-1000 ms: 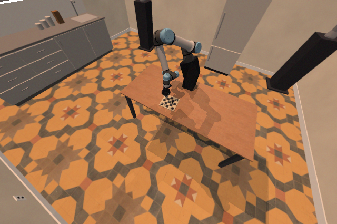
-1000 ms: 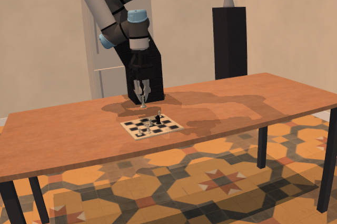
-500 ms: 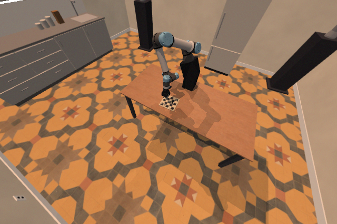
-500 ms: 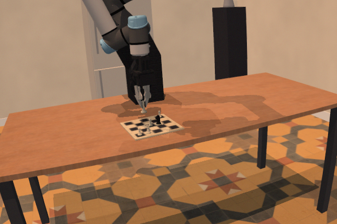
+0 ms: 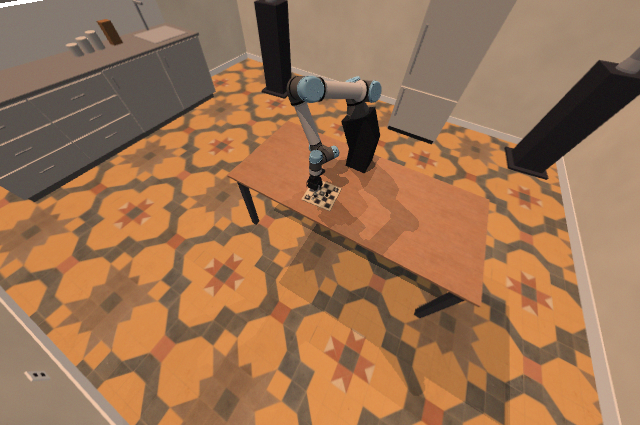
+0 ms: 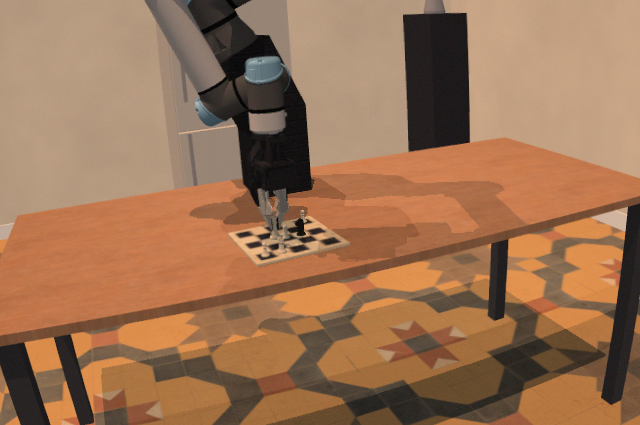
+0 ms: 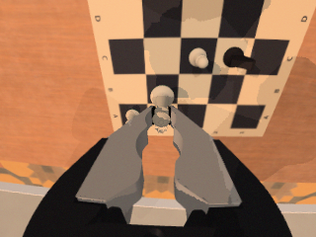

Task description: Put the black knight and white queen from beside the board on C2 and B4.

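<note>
You are looking at a gripper (image 5: 314,186) (image 6: 274,222) (image 7: 162,107) with its two fingers drawn in to a narrow gap, clamped on the upper part of the white queen (image 6: 275,231) (image 7: 162,95), whose round base sits over the dark square B4 in the wrist view; whether that base touches the wood you cannot tell. Just beyond, on the chess board (image 5: 329,207) (image 6: 341,243) (image 7: 296,30), a white pawn (image 6: 285,232) (image 7: 198,57) stands on C3, and next to it the black knight (image 5: 327,194) (image 6: 300,227) (image 7: 234,57) occupies C2, upright. At your left in the wrist view, a small white piece (image 6: 265,250) (image 7: 132,116) is on A5, partly covered by a finger. The exterior view gives you a second white piece (image 6: 282,246) beside it at the board's near edge, and another (image 6: 302,214) behind the knight. The board lies flat on a wooden table (image 5: 434,224) (image 6: 113,255) near its long edge. Above, the robot arm (image 5: 308,123) (image 6: 180,38) bends down from a black pedestal (image 5: 361,138) (image 6: 301,151) behind the board. Farther back, you see a tall fridge (image 5: 465,32) (image 6: 206,151) by the wall and, in the top view, grey kitchen cabinets (image 5: 77,110) with a sink (image 5: 160,34), a brown block and three pale canisters on the counter.
</note>
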`<state>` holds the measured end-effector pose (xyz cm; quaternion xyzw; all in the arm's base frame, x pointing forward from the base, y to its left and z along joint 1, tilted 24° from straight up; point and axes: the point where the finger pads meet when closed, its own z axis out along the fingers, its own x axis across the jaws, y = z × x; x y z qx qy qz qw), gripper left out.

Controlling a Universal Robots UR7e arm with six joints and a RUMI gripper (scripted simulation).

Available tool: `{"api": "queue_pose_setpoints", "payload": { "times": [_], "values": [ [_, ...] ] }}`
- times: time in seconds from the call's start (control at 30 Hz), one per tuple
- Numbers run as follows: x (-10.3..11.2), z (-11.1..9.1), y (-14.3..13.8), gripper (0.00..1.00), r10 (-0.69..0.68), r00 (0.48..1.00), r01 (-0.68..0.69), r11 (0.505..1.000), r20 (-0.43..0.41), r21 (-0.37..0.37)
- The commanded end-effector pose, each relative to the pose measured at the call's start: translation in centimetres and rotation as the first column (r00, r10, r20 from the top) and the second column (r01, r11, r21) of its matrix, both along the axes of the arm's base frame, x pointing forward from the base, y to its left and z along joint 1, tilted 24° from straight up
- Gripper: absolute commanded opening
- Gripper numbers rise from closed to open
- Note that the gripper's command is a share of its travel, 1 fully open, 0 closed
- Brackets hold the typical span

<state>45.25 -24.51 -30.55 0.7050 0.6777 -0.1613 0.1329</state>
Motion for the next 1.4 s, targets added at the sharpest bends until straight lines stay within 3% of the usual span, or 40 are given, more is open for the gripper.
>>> {"api": "queue_pose_setpoints", "payload": {
  "times": [0.0, 1.37],
  "values": [
    [0.08, -1.14, -0.57, 0.00, 0.001, 1.000, -0.001, 1.000, 0.002, -0.001],
    [0.07, -1.46, -0.72, 0.00, 0.001, 1.000, -0.001, 1.000, 0.002, -0.001]
  ]
}}
